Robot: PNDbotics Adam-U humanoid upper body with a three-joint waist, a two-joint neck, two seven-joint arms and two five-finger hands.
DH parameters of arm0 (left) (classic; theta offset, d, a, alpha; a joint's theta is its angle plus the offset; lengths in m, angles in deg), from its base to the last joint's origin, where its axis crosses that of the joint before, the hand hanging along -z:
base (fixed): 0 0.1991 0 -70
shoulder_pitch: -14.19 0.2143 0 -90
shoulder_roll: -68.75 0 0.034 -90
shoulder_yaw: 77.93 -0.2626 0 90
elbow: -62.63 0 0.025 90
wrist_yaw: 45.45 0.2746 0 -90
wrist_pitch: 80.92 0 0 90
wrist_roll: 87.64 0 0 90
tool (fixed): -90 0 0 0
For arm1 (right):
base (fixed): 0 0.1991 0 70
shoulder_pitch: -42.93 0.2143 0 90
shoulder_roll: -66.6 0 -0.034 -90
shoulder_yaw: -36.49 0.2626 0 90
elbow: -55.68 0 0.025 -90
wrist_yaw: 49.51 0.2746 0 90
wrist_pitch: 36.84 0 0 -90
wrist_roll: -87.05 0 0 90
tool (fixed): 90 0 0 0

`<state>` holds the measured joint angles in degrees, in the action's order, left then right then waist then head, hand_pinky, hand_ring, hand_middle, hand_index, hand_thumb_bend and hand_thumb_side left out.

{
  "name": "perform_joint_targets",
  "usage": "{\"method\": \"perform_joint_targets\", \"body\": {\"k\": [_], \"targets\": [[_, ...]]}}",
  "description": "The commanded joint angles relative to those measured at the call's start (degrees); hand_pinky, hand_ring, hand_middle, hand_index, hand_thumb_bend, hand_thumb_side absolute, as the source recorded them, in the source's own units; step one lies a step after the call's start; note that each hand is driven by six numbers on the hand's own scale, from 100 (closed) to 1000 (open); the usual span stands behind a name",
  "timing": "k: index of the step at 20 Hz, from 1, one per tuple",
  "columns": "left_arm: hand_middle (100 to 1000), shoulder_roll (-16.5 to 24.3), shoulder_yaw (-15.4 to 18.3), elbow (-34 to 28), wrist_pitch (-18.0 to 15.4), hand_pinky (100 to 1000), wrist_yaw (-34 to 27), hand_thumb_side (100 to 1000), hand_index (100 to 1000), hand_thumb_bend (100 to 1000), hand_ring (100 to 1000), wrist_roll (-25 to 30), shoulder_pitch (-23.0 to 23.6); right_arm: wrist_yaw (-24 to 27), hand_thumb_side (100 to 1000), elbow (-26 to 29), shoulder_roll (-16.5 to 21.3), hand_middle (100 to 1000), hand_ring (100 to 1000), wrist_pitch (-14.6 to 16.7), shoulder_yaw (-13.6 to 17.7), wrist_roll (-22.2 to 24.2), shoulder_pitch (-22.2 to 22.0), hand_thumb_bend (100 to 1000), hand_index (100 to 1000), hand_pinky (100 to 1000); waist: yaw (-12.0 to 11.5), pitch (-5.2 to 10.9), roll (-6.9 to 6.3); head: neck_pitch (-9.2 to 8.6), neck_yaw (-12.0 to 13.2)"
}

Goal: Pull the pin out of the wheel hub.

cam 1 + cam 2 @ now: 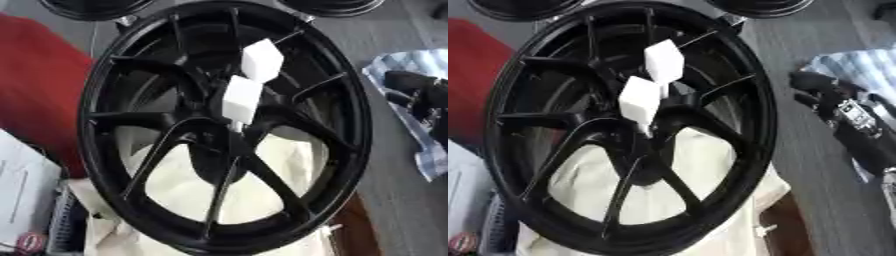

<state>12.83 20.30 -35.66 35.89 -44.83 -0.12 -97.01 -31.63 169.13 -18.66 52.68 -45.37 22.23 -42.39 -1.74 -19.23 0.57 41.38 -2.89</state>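
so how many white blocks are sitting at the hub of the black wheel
2. The upper white block sits just above the centre of the wheel; the lower white block is right over the hub, a thin pin under it. Others may be hidden.

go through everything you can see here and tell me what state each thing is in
Wheel hub: black, spokes facing the camera, lying on pale cloth.
Two white blocks: standing up from the hub's centre, not yet pulled out.
Pale cloth: spread under the hub, showing between the spokes.
Right hand: off to the right over a checked cloth, touching nothing on the hub; fingers unclear.
Left hand: out of view.
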Motion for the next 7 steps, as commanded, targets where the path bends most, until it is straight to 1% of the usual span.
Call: {"method": "perform_joint_targets", "body": {"k": [1,2,4,5,6,7], "targets": [[601,-2.8,1.1,-6.8,-6.0,798,-11.1,596,782,100,688,-14.7,0.9,0.7,716,1.1,1.0,911,994,0.6,0.5,0.2,0.8,100,795,1000,0.3,0.56,0.04,-0.71,0.2],[596,-4.6,0.5,-9.3,-8.1,795,-13.5,603,778,100,684,-17.9,2.0,0.8,719,1.1,0.8,911,994,0.6,0.5,0.3,1.0,100,795,1000,0.4,0.39,0.18,-0.74,0.1],[592,-8.2,-0.3,-13.5,-11.0,791,-16.3,619,776,100,681,-21.5,4.1,0.7,721,1.1,0.5,911,994,0.5,0.5,0.3,1.1,100,795,1000,0.6,0.10,0.43,-0.95,0.0],[585,-10.3,-0.5,-14.9,-12.1,789,-17.2,614,767,100,676,-22.3,5.0,0.7,721,1.1,0.3,911,994,0.5,0.5,0.3,1.2,100,795,1000,0.7,-0.01,0.54,-1.03,0.0],[557,-12.6,-0.5,-15.6,-13.2,771,-17.9,621,741,100,652,-22.7,5.7,0.6,719,1.1,0.2,911,994,0.5,0.5,0.2,1.2,100,795,1000,0.8,-0.14,0.65,-1.09,0.0],[556,-14.4,-0.4,-16.0,-14.3,770,-18.4,623,740,100,651,-22.7,6.3,0.6,719,1.1,0.1,911,994,0.5,0.5,0.2,1.3,100,795,1000,0.8,-0.22,0.71,-1.13,0.1]]}}
